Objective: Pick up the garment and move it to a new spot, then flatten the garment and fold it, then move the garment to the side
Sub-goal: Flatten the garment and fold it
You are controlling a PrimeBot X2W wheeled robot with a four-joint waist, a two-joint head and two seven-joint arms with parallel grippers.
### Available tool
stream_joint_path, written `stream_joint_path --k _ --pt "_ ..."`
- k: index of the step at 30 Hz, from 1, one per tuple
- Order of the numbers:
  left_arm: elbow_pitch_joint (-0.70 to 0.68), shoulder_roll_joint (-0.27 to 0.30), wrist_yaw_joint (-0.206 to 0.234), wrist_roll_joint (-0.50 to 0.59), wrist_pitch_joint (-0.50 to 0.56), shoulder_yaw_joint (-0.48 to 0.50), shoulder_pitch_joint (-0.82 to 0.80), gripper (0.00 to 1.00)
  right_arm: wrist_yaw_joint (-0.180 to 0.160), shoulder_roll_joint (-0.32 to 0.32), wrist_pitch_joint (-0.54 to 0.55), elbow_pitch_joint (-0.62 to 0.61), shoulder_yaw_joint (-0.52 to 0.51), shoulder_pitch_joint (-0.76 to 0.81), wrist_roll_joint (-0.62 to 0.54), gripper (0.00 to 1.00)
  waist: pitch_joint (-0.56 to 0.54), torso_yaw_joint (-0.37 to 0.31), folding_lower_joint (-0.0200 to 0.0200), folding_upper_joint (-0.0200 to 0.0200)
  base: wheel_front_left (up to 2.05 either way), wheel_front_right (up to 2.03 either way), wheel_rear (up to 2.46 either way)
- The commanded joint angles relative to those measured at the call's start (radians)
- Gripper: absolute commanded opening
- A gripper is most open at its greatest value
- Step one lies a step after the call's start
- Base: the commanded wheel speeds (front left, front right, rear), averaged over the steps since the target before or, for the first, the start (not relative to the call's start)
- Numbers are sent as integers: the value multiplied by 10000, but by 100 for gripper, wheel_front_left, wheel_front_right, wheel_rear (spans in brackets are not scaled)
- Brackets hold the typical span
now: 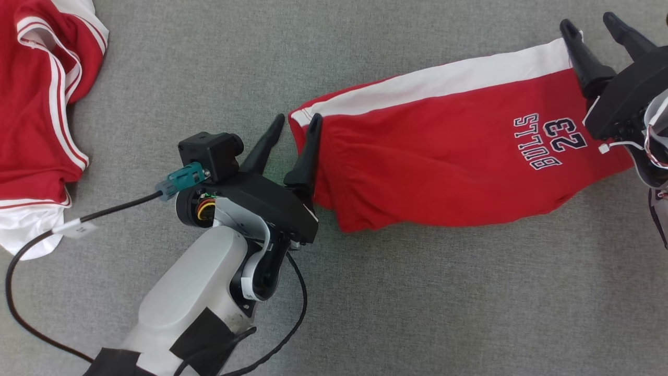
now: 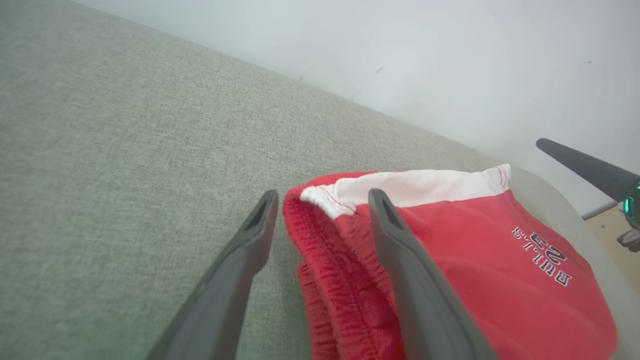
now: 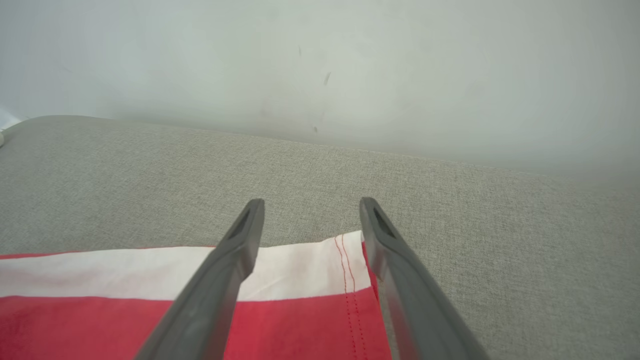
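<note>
Shorts (image 1: 443,156): light, limp, will sag. Left gripper (image 1: 297,126) and right gripper (image 1: 591,25) both spread, empty. You'd best pinch waistband (image 2: 320,260) and hem corner (image 3: 345,260).

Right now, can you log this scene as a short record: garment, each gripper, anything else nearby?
garment: red shorts with a white stripe, lying on the grey surface
left gripper: open, fingers either side of the waistband corner
right gripper: open, over the hem corner
other: second garment, red and white, crumpled, apart from the shorts
</note>
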Motion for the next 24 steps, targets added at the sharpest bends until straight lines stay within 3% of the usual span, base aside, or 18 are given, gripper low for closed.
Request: stream_joint_path --k 1,9,16,20,24 --pt "37 8 -93 89 -197 42 -96 100 -18 19 -46 68 64 -96 85 100 -64 -31 -1 -1 0 0 0" --pt "262 353 -269 503 -879 -4 402 100 -18 -151 510 259 294 357 437 100 -687 -176 -1 -1 0 0 0" --pt "-130 1080 -278 1288 -1298 151 1665 100 -18 -180 1287 251 -98 1203 675 100 -1373 -288 -1 -1 0 0 0" --pt "-729 1351 -200 1955 -1324 886 2580 100 -18 42 1457 420 -697 1705 585 100 -1597 -202 -1 -1 0 0 0" --pt "-1659 1257 -19 3176 -1321 1807 3771 100 -18 231 1567 577 -1322 2040 345 100 -1634 -86 -1 -1 0 0 0"
